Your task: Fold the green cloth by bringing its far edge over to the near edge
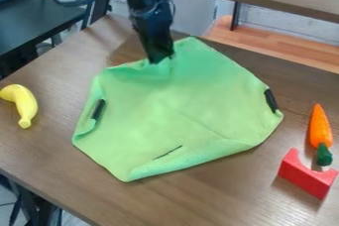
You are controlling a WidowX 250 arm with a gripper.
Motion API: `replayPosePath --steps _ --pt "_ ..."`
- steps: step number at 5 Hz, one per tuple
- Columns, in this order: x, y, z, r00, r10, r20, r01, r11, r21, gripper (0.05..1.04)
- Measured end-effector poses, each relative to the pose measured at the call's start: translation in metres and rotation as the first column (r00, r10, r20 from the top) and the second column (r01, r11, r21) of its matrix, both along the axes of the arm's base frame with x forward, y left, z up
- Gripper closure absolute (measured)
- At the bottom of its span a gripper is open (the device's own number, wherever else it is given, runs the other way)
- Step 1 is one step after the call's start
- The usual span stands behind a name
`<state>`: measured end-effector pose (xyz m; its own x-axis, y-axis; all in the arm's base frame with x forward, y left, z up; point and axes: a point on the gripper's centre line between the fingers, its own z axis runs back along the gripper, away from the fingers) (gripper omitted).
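The black fingers meet the far edge of a green cloth, spread from them toward the viewer on the bench; their grip cannot be told. Well apart from them: banana, one side; carrot and red block, opposite.

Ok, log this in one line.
end effector: at far edge of green cloth | toy banana: image left | toy carrot, red arch block: image right
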<state>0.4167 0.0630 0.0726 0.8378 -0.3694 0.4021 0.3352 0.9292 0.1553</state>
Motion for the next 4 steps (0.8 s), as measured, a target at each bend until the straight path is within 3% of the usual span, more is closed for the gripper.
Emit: replayPosePath --steps 2,3,4 --pt "-0.043 -0.038 -0.024 0.996 -0.078 -0.052 0.086 0.981 0.176 1.025" --pt "-0.059 -0.047 -0.009 0.995 -0.06 -0.076 0.075 0.972 0.225 1.025" --pt "-0.07 -0.055 0.002 0.997 -0.036 -0.07 0.053 0.963 0.263 1.026"
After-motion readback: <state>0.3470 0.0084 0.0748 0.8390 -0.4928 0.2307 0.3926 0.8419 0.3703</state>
